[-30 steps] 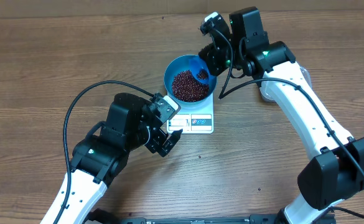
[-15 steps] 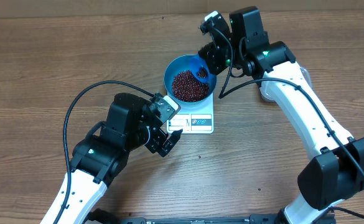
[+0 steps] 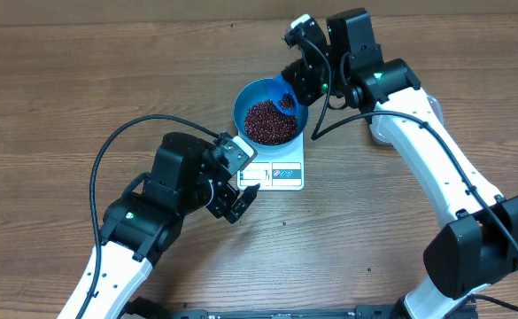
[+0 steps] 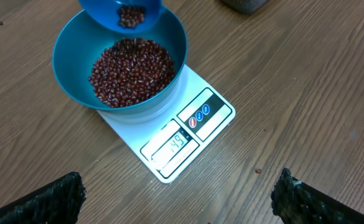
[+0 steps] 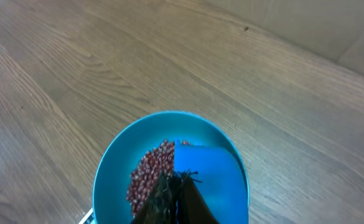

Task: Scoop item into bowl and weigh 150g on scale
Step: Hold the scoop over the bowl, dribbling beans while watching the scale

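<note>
The blue bowl [image 3: 255,93] stands on the white scale [image 3: 281,173] and holds a heap of dark red beans [image 3: 269,122]. My right gripper [image 3: 296,87] is shut on the handle of a small blue scoop [image 3: 287,99], held tilted over the bowl's right rim. In the left wrist view a few beans lie in the scoop [image 4: 124,14] above the bowl [image 4: 70,74], and the scale's display [image 4: 172,144] shows digits. The right wrist view shows the scoop [image 5: 210,177] over the beans [image 5: 145,177]. My left gripper [image 3: 241,202] hangs open over bare table at the scale's front left corner.
A stray bean [image 4: 257,170] lies on the wood in front of the scale. The right arm [image 3: 436,168] reaches along the right side of the table. A black cable [image 3: 117,142] loops over the left arm.
</note>
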{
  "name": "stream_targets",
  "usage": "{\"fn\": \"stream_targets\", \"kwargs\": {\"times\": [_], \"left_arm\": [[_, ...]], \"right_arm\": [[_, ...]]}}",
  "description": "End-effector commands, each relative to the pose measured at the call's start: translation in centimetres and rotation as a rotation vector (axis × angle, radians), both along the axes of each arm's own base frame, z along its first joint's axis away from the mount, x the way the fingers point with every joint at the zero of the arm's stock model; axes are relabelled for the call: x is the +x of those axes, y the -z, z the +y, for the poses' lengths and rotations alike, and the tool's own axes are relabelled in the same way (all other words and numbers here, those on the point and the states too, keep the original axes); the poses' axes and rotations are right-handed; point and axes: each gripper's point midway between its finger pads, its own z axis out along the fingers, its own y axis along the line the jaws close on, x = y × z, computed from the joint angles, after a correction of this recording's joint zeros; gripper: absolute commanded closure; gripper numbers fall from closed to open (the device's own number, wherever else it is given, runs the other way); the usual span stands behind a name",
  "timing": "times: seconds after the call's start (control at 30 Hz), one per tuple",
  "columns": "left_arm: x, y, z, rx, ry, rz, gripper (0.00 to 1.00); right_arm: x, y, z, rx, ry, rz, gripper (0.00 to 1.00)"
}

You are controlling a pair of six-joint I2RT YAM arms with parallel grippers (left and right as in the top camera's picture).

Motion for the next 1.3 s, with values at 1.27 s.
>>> {"fn": "stream_targets", "kwargs": {"times": [1.27], "left_arm": [[-0.2,-0.2,0.0,-0.008,0.012,-0.006,0.0]], "right_arm": [[0.2,-0.8,0.8,0.014,-0.01,-0.035,0.96]]}}
